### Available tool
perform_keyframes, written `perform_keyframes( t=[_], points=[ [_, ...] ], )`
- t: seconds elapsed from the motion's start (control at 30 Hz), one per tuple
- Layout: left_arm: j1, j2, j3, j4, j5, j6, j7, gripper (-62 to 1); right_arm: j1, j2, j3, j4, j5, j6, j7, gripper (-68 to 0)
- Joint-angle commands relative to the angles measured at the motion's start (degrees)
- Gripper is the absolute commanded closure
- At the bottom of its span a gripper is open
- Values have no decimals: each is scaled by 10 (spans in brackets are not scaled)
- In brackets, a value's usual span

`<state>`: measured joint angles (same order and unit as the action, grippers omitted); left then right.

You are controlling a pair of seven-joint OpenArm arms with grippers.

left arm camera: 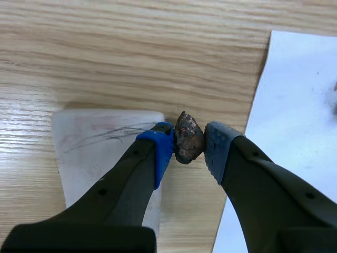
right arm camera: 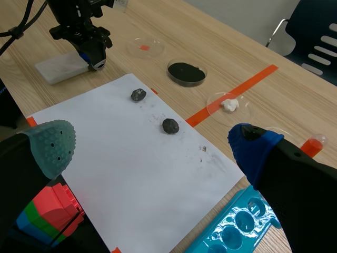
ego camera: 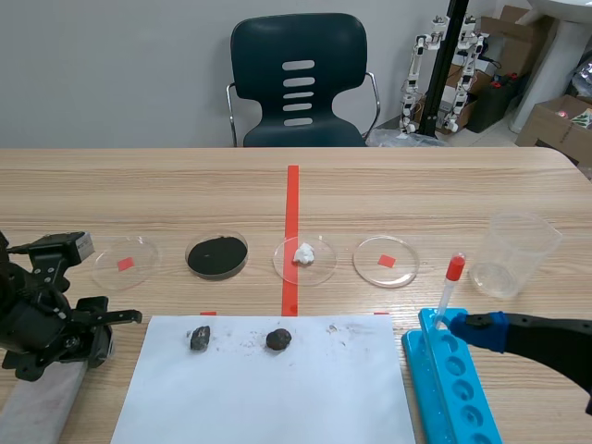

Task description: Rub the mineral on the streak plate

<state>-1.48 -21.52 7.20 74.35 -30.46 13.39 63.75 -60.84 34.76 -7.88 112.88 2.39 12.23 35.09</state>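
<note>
Rust-brown mineral (left arm camera: pixel 188 138) is clamped between the pads of your left hand (left arm camera: pixel 188 146), right at the edge of the white streak plate (left arm camera: pixel 100 153), which carries faint grey scratches. Your right hand (right arm camera: pixel 152 150) stands wide apart, holding nothing, well away from that plate, across the paper sheet (right arm camera: pixel 121 174).

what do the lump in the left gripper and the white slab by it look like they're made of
The mineral in the left gripper looks like raw stone: lumpy, dull, grey-brown with rusty patches. The streak plate looks like unglazed white ceramic, matte, with thin dark streaks on it; it could be another hard white material.
</note>
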Motion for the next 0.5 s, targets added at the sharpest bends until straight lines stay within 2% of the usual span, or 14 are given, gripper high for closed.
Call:
perform_keyframes(
  t=[0.0,0.13,0.27,0.47],
  points=[
    [8,-5,-1,34,17,2,-19,-113,0,-2,5,13,6,-2,9,-606],
    [42,-9,-6,123,57,10,-81,-113,0,-2,5,13,6,-2,9,-606],
    [89,-18,-16,216,63,10,-196,-113,0,-2,5,13,6,-2,9,-606],
    [172,-19,-34,313,63,10,-342,-113,0,-2,5,13,6,-2,9,-606]
  ],
)
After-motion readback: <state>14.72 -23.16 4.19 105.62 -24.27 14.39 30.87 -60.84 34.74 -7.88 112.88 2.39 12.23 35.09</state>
